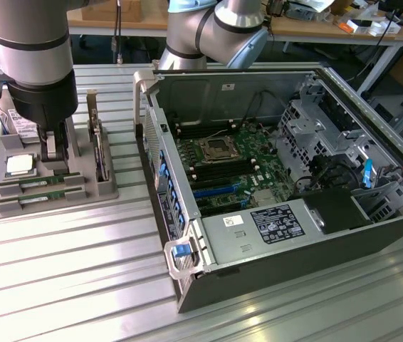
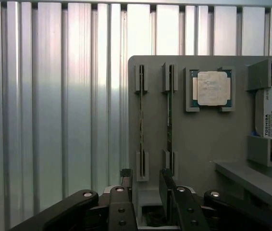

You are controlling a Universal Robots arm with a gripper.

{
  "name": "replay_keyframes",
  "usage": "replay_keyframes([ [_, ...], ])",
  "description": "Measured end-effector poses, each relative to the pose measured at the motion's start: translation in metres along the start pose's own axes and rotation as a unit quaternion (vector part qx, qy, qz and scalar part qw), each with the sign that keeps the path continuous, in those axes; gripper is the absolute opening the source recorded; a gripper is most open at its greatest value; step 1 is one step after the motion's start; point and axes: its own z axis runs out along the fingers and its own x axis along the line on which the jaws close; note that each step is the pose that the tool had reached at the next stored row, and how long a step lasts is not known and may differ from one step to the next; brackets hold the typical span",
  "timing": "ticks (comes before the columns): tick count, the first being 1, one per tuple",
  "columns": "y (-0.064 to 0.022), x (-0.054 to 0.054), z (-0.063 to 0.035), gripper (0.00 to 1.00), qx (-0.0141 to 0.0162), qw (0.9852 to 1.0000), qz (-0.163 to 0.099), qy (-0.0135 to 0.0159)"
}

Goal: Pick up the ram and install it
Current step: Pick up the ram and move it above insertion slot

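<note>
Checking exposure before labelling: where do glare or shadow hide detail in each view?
Exterior view: strong glare on the ribbed table beside the tray; the computer case interior is dimmer but readable. Wrist view: table slats glare white, the processor chip lid looks pale, and the edge-on ram sticks read as dark lines.

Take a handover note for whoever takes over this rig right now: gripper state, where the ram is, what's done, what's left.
Gripper: open, holding nothing, over the gray tray.
Ram: two sticks on edge in the tray's slots. One ram stick lines up with the gap between the open jaws; the other ram stick sits beside it.
Computer case: open, motherboard exposed.
Done: gripper positioned over the tray.
Left: pick-up and install; no stick lifted yet.
</note>
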Motion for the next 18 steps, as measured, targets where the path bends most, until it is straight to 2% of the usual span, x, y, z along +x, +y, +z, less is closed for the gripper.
replay_keyframes([
  [14,-0.0002,0.0,0.0087,0.36,0.0,1.0,0.0,0.0],
  [18,0.0063,0.0,0.0121,0.36,0.0,1.0,0.0,0.0],
])
